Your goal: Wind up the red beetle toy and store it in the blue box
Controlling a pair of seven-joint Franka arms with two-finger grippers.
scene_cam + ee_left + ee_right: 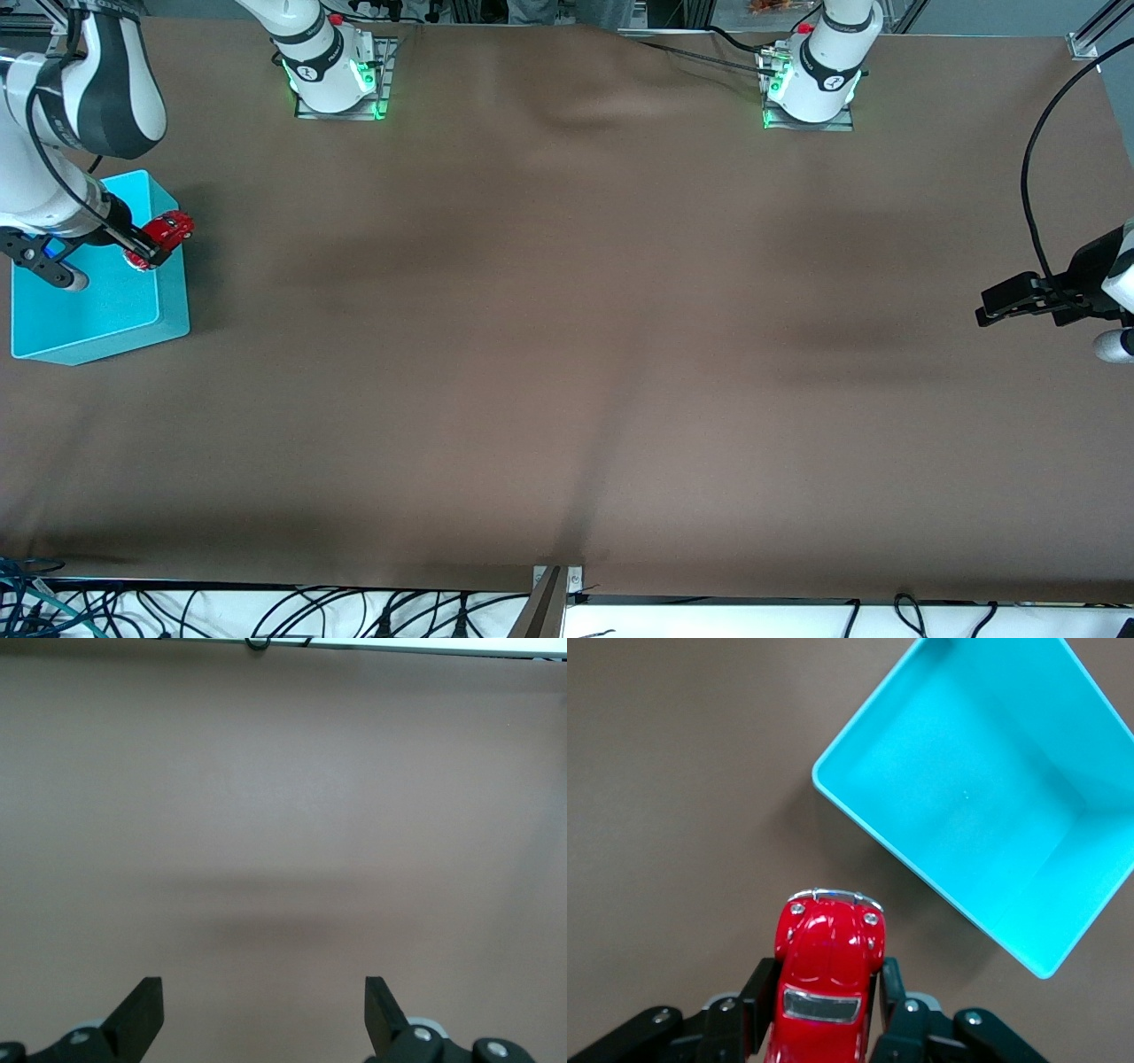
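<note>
I am holding the red beetle toy clamped in my right hand, up in the air over the edge of the blue box at the right arm's end of the bench; storing is in hand; next I judge it needs carrying over the opening, then releasing; my left hand is waiting, fingers apart, over bare brown cloth.
</note>
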